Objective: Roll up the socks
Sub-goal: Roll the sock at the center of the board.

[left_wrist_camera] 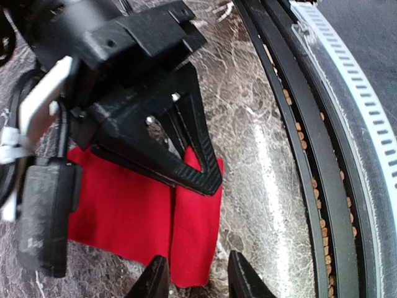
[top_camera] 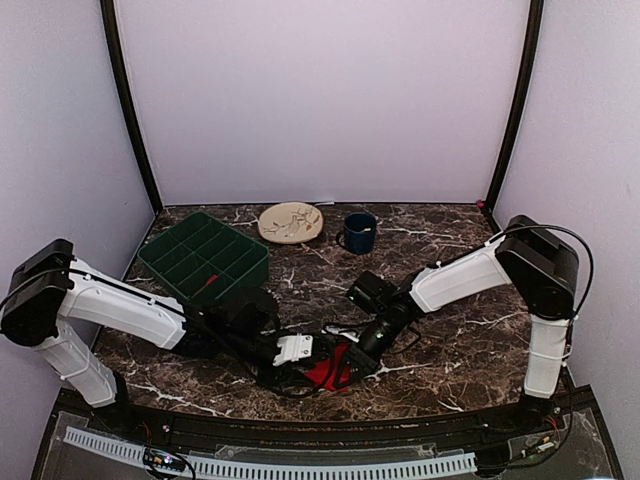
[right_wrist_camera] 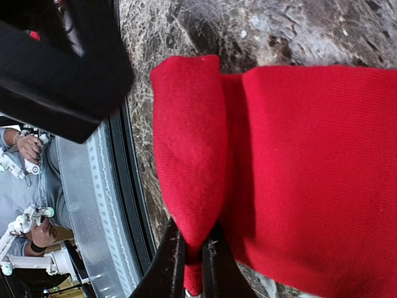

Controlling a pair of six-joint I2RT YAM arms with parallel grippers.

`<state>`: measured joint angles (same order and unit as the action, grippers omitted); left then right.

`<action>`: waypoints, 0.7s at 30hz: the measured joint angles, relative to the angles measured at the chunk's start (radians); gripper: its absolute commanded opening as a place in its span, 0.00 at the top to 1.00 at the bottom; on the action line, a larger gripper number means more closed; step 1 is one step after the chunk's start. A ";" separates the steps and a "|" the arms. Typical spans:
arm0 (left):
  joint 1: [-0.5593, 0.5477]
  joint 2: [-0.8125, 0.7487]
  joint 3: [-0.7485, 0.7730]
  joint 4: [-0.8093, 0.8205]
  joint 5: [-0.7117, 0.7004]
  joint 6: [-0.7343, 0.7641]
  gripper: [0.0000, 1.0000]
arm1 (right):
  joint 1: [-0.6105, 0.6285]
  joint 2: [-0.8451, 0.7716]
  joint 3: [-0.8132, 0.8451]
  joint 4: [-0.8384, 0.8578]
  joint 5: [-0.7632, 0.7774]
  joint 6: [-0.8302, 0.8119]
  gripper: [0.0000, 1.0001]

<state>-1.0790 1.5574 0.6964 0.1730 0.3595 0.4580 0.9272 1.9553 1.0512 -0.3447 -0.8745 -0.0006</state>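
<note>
The red socks (top_camera: 327, 373) lie flat on the dark marble table near its front edge; no white band shows. My right gripper (right_wrist_camera: 195, 261) is shut on a raised fold at the socks' (right_wrist_camera: 310, 167) near edge. In the top view it (top_camera: 358, 352) reaches in from the right. My left gripper (left_wrist_camera: 198, 282) is open, its fingertips (left_wrist_camera: 154, 280) straddling the end of the folded strip of the socks (left_wrist_camera: 124, 211) without closing on it. In the top view it (top_camera: 303, 372) comes in from the left. The right gripper's black finger (left_wrist_camera: 189, 167) presses across the fabric in the left wrist view.
A green compartment tray (top_camera: 205, 258), a beige plate (top_camera: 291, 222) and a dark blue cup (top_camera: 359, 232) stand at the back. The table's black front rail (left_wrist_camera: 310, 155) runs close beside the socks. A person's hands (right_wrist_camera: 28, 146) show beyond the edge.
</note>
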 measured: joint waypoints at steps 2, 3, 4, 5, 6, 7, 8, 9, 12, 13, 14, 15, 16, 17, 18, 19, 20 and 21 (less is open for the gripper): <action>-0.005 0.023 0.019 -0.021 0.002 0.018 0.66 | 0.000 0.000 0.000 0.000 -0.005 0.003 0.96; -0.010 0.033 0.027 -0.028 0.001 0.026 0.66 | 0.000 0.000 0.000 0.002 -0.008 0.005 0.96; -0.015 0.042 0.035 -0.036 -0.002 0.033 0.65 | 0.000 0.000 0.000 0.002 -0.010 0.006 0.96; -0.021 0.049 0.041 -0.041 -0.006 0.039 0.65 | 0.000 0.000 0.000 0.003 -0.013 0.007 0.96; -0.027 0.055 0.044 -0.042 -0.008 0.045 0.66 | 0.000 0.000 0.000 0.003 -0.015 0.010 0.96; -0.031 0.060 0.046 -0.044 -0.010 0.051 0.65 | 0.000 0.000 0.000 0.004 -0.019 0.010 0.96; -0.033 0.065 0.049 -0.048 -0.010 0.055 0.66 | 0.000 0.000 0.000 0.005 -0.022 0.010 0.96; -0.037 0.070 0.052 -0.052 -0.010 0.058 0.66 | 0.000 0.000 0.000 0.005 -0.024 0.011 0.97; -0.044 0.091 0.067 -0.060 -0.019 0.066 0.65 | 0.000 0.000 0.000 0.006 -0.028 0.010 0.96; -0.047 0.097 0.071 -0.059 -0.027 0.070 0.65 | 0.000 0.000 0.000 0.006 -0.029 0.010 0.96; -0.049 0.104 0.074 -0.059 -0.042 0.074 0.65 | 0.000 0.000 0.000 0.006 -0.031 0.010 0.96; -0.052 0.108 0.074 -0.056 -0.055 0.078 0.65 | 0.000 0.000 0.000 0.006 -0.033 0.010 0.96; -0.056 0.113 0.074 -0.055 -0.072 0.082 0.64 | 0.000 0.001 -0.001 0.006 -0.035 0.010 0.96; -0.060 0.117 0.074 -0.053 -0.088 0.085 0.64 | 0.000 0.001 -0.001 0.007 -0.035 0.010 0.96; -0.063 0.120 0.074 -0.048 -0.099 0.087 0.64 | 0.000 0.002 -0.002 0.008 -0.037 0.010 0.96; -0.065 0.120 0.074 -0.043 -0.113 0.090 0.64 | 0.000 0.003 -0.004 0.007 -0.040 0.010 0.96; -0.065 0.121 0.074 -0.039 -0.120 0.092 0.64 | 0.000 0.005 -0.005 0.006 -0.042 0.010 0.96; -0.066 0.121 0.074 -0.034 -0.129 0.094 0.64 | 0.000 0.006 -0.006 0.007 -0.044 0.010 0.96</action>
<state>-1.1454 1.6783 0.7704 0.1387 0.2306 0.5522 0.9268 1.9610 1.0454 -0.3378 -0.9188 0.0093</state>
